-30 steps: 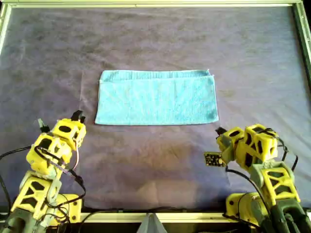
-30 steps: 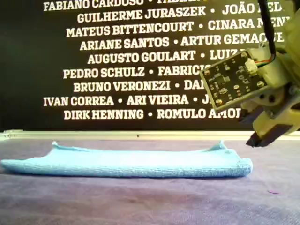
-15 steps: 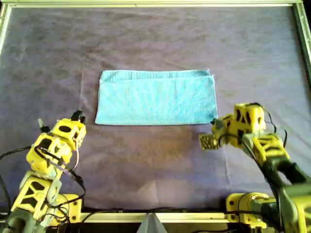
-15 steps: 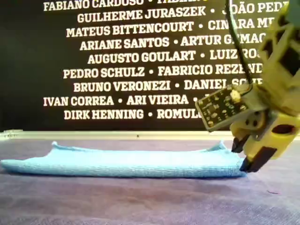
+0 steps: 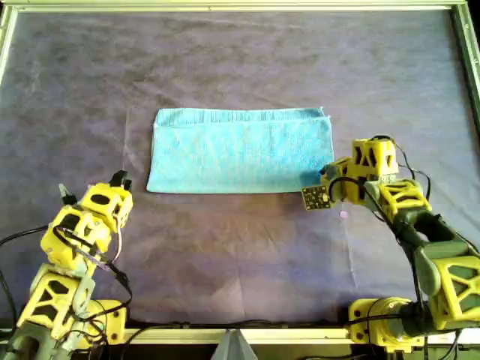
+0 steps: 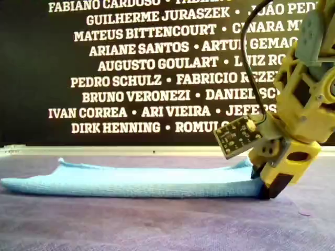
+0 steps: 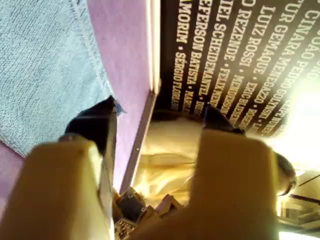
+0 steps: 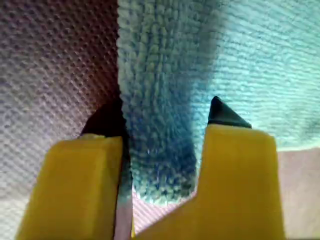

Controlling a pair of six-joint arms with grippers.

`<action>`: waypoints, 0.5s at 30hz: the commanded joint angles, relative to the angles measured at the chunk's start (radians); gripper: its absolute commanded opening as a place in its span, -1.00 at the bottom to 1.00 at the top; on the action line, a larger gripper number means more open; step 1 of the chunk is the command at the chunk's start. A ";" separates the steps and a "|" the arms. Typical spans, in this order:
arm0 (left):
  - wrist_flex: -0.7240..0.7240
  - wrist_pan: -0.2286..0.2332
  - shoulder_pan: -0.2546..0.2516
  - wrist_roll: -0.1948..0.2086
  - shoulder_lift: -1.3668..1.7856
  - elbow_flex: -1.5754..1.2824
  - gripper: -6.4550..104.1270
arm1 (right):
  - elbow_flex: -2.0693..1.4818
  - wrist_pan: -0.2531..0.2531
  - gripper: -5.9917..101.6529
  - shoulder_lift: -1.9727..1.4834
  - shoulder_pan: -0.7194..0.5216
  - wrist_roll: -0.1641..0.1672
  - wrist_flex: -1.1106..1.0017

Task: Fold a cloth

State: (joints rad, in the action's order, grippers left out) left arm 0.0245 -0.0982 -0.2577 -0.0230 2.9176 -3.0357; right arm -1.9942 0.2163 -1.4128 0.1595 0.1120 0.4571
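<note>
Cloth: the light blue ribbed towel cloth [image 5: 241,151] lies folded into a long rectangle on the purple-grey fabric table covering [image 5: 240,52], a little above the middle of the overhead view.
Cloth edges: the hemmed double edge is the far long side in the overhead view; the near long side is smooth. In the exterior view the cloth [image 6: 131,180] is flat and low, with its two far corners a little raised.
My second gripper: my second gripper [image 5: 327,180] is at the cloth's near corner on the overhead view's right. Its jaws stand apart, one on each side of the thick cloth edge [image 8: 160,145]; one dark fingertip [image 8: 222,112] is over the cloth, the other over the covering. They are not yet pressed together on the fabric.
My first gripper: my first gripper [image 5: 94,187] is above the covering, near the cloth's near corner on the overhead view's left but apart from it. Its jaws are wide and hold nothing [image 7: 155,120].
Open room: bare covering lies on all sides of the cloth, up to the pale metal frame [image 5: 240,6].
</note>
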 commanded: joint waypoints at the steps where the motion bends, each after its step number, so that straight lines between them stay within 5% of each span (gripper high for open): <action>1: 0.003 -0.002 0.025 -0.009 0.005 0.014 0.24 | 0.071 0.000 0.07 -0.003 0.009 -0.005 -0.037; 8: 0.003 -0.002 0.025 -0.009 0.005 0.014 0.24 | 0.075 0.012 -0.92 -0.018 0.009 -0.020 -0.049; 15: 0.003 -0.002 0.025 -0.009 0.005 0.014 0.24 | 0.176 0.015 -0.87 -0.012 0.017 -0.021 -0.048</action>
State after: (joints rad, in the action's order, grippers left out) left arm 0.0245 -0.0982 -0.2577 -0.0230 2.9176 -3.0357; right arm -1.9175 0.2240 -1.4005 0.1703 0.0951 0.4571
